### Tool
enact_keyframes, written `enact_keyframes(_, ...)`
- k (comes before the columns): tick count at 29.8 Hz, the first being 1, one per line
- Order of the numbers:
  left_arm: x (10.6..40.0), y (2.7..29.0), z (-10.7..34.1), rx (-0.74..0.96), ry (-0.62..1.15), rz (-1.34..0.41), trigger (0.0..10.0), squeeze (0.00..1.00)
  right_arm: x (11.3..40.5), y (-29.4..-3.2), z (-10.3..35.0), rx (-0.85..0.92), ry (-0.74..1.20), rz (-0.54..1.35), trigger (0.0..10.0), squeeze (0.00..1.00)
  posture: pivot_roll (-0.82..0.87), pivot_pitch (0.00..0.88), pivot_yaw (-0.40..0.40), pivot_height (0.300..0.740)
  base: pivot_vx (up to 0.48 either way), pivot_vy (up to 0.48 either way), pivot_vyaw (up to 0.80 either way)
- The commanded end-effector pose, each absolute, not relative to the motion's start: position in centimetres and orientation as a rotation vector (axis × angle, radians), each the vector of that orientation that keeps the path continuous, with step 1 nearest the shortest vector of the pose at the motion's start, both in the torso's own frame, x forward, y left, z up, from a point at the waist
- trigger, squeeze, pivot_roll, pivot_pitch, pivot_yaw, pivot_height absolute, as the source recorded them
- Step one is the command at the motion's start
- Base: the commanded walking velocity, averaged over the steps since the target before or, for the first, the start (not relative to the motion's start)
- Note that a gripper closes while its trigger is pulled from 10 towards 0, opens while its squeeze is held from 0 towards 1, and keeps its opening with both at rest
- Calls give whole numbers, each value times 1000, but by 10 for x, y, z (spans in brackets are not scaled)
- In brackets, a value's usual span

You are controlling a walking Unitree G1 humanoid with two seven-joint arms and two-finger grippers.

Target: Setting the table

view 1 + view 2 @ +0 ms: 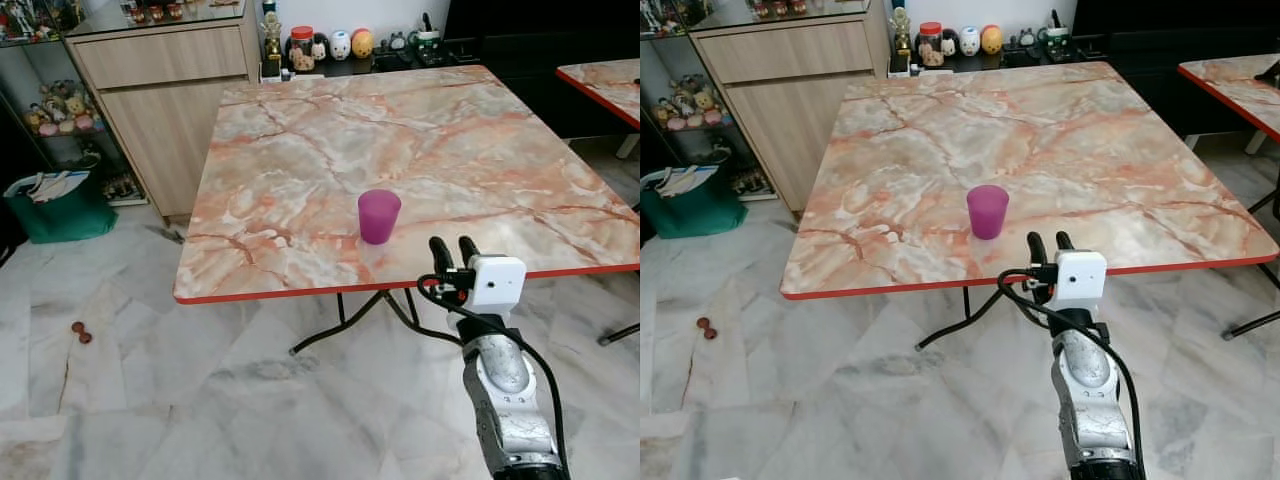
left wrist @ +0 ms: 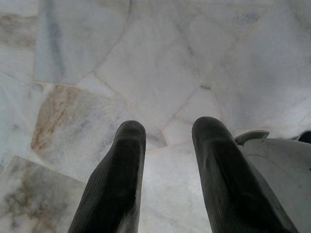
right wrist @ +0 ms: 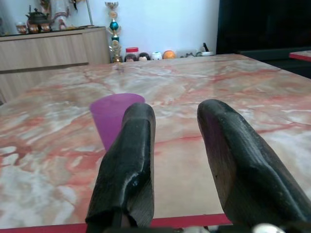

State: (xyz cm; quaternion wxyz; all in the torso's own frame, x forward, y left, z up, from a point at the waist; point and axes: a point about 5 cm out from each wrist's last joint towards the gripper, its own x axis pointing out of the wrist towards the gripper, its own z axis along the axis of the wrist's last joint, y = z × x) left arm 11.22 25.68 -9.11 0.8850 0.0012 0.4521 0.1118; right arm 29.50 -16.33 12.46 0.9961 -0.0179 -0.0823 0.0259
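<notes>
One purple cup (image 1: pixel 379 215) on table (image 1: pixel 300 150) w/ open right gripper (image 1: pixel 454 247) near.

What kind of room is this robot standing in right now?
Likely a home dining area: a marble-patterned folding table holding a purple cup, a wooden sideboard with figurines beside it, and a marble tiled floor.
</notes>
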Motion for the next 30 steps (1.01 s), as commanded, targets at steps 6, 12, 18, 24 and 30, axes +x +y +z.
enact_keyframes(6,104,260,-92,24,964,232,10000,0,294,-156,129,-26,-173,77,10000,0,-66,0,63,740,0,0,0)
enact_keyframes(12,103,261,-93,41,977,224,10000,0,297,-155,136,-61,-199,93,10000,0,-63,0,59,740,0,0,0)
enact_keyframes(18,103,261,-92,49,978,223,10000,0,296,-148,139,-74,-209,124,10000,0,-66,0,61,740,141,0,800)
enact_keyframes(24,104,263,-92,54,971,240,10000,0,296,-147,141,-48,-210,126,10000,0,-60,0,58,740,336,0,0)
enact_keyframes(30,105,262,-92,51,969,239,10000,0,297,-146,142,-49,-211,130,10000,0,-60,0,57,740,337,0,0)
